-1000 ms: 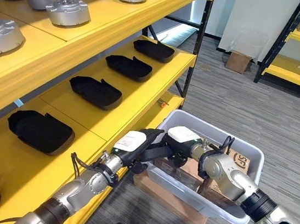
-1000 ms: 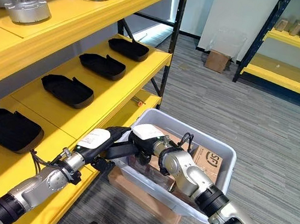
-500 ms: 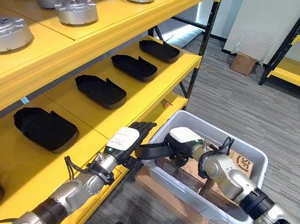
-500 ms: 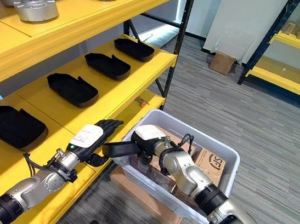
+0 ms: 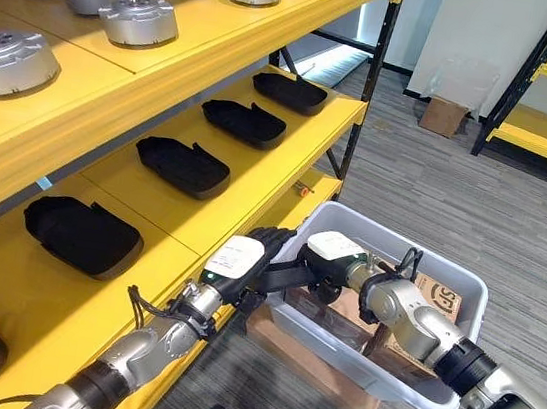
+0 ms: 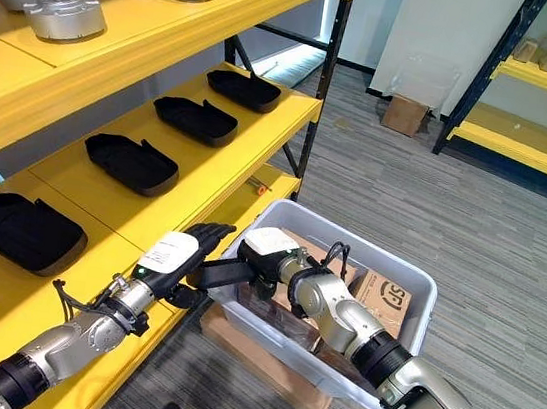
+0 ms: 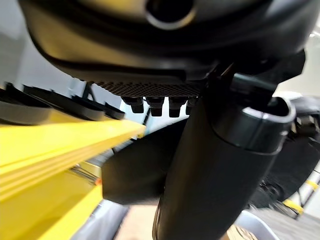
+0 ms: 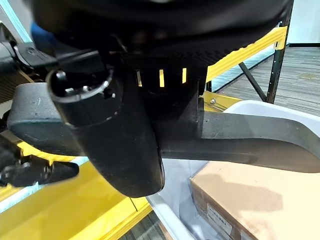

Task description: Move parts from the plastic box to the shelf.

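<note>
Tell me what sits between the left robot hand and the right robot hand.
A dark part bridges them over the plastic box's near corner, the left robot hand at one end, the right robot hand gripping the other. The right eye view shows it.

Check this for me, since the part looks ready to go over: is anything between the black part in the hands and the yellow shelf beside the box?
Nothing visible blocks it. The black part is held between the left hand and the right hand at the near rim of the plastic box, and the bare shelf board lies directly beside it.
</note>
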Available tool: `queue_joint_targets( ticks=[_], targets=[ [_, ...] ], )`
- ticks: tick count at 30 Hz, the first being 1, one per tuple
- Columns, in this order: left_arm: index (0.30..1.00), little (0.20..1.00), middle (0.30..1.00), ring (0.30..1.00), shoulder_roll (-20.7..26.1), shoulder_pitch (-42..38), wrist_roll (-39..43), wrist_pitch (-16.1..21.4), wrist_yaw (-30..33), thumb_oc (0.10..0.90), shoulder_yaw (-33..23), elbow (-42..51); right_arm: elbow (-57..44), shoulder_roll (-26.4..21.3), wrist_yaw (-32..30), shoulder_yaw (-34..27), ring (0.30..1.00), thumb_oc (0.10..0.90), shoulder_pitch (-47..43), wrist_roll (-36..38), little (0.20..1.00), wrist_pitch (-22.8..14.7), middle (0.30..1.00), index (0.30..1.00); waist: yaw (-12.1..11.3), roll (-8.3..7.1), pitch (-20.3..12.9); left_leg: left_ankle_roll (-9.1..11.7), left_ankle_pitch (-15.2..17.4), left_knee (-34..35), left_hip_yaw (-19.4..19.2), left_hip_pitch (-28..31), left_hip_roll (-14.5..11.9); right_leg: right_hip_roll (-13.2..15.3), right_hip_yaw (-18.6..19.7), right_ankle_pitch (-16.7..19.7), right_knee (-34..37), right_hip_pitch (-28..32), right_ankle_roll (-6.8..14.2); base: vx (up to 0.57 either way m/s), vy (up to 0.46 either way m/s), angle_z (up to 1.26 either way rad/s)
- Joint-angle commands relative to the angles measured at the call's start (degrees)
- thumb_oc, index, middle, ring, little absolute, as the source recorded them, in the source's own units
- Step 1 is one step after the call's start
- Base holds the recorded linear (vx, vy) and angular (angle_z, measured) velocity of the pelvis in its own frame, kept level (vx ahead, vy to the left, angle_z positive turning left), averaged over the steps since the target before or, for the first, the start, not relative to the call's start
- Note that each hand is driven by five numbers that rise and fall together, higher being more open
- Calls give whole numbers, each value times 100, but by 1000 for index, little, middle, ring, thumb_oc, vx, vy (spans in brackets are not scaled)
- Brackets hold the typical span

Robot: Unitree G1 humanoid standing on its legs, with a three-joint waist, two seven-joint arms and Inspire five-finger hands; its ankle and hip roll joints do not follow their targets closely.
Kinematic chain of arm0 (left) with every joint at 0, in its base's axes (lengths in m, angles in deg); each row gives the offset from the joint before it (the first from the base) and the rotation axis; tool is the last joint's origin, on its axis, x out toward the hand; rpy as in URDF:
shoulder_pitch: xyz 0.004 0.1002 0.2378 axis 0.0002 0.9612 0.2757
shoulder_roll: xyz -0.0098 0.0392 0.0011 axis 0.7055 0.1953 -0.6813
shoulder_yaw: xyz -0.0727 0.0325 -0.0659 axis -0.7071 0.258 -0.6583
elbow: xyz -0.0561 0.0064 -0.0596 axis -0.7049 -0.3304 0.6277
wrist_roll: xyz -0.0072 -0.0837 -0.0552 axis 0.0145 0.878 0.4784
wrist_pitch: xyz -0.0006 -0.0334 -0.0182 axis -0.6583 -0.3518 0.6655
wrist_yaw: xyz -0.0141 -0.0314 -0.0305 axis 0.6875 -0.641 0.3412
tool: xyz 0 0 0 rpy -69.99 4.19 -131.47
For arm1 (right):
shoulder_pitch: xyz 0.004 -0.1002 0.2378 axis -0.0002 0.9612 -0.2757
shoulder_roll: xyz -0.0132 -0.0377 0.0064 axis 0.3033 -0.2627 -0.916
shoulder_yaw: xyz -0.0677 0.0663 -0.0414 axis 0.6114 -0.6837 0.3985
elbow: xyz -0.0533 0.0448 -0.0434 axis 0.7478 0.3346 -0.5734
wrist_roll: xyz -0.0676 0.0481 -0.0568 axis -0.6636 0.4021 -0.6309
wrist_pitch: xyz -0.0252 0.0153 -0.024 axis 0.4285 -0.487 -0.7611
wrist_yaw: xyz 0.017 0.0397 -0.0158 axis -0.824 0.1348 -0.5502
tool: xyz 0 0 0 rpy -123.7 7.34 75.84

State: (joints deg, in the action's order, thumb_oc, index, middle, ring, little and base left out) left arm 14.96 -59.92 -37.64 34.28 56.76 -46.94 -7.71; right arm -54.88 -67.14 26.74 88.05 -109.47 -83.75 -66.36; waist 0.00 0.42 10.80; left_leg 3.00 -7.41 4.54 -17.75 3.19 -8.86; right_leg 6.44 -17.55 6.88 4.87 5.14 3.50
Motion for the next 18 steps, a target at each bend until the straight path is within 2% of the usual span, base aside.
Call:
queue_joint_targets(
  ticks=[1,7,14,18],
  targets=[
    [1000,1000,1000,1000,41,-915,306,165,65,900,237,221,-72,313,-473,-51,300,400,-1325,127,300,-182,300,300,-12,-251,-288,246,578,46,191,435,-255,376,437,-578,-283,146,445,0,0,0],
    [1000,1000,1000,1000,-37,-858,408,-108,34,900,293,180,-131,275,-437,-89,300,400,-1294,108,300,-242,300,300,24,-237,-269,251,569,46,167,448,-265,374,453,-589,-314,132,447,0,0,0],
    [1000,1000,1000,1000,-5,-855,263,-84,-32,900,258,178,-159,263,-398,-65,300,400,-1305,84,300,-221,300,300,44,-225,-253,265,550,46,141,458,-283,355,488,-585,-309,124,439,3,4,-1],
    [1000,1000,1000,1000,92,-1107,439,-369,-969,900,-303,707,28,438,-273,-151,300,400,-1242,-108,300,-248,300,300,16,-149,-314,294,506,46,156,497,-281,382,450,-585,-332,161,464,51,34,-2]
  ],
)
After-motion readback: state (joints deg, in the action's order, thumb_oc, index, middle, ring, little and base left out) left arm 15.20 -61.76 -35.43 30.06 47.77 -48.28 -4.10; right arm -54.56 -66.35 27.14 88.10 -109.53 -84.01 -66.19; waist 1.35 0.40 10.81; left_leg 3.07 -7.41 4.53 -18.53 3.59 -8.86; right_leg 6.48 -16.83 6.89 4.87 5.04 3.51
